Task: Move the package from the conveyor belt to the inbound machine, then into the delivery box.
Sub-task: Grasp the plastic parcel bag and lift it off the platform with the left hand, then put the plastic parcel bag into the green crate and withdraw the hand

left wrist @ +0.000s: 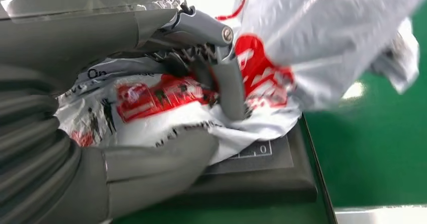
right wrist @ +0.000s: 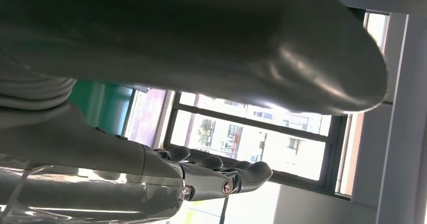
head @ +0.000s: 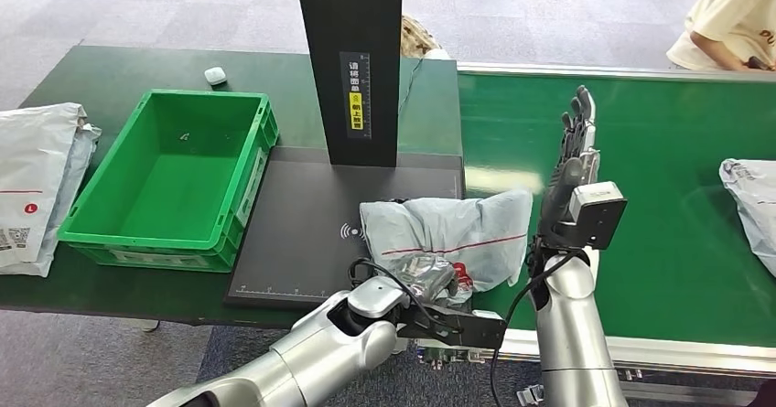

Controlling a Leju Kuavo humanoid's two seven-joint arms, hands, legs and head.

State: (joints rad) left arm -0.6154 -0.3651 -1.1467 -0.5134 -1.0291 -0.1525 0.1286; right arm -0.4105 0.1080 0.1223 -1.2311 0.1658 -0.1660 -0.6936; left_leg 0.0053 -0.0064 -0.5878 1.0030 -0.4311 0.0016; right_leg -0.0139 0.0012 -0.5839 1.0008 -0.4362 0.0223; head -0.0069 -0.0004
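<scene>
A grey plastic package [head: 458, 229] with red print lies on the black inbound machine platform [head: 311, 215], its right end reaching over onto the green conveyor belt [head: 659, 187]. My left hand [head: 430, 283] grips the package's near edge; in the left wrist view its fingers [left wrist: 226, 73] and thumb [left wrist: 156, 168] close on the crumpled red-and-white part of the package [left wrist: 166, 98]. My right hand [head: 574, 146] is raised above the belt beside the package's right end, fingers straight and apart, holding nothing; in the right wrist view its fingers [right wrist: 221, 176] stretch toward a window.
An empty green delivery box [head: 174, 174] stands left of the platform. The machine's black scanner column [head: 352, 64] rises behind the package. Another grey package [head: 750, 206] lies at the belt's right edge, more bags [head: 37, 178] at far left. A person [head: 727, 18] sits at the far right.
</scene>
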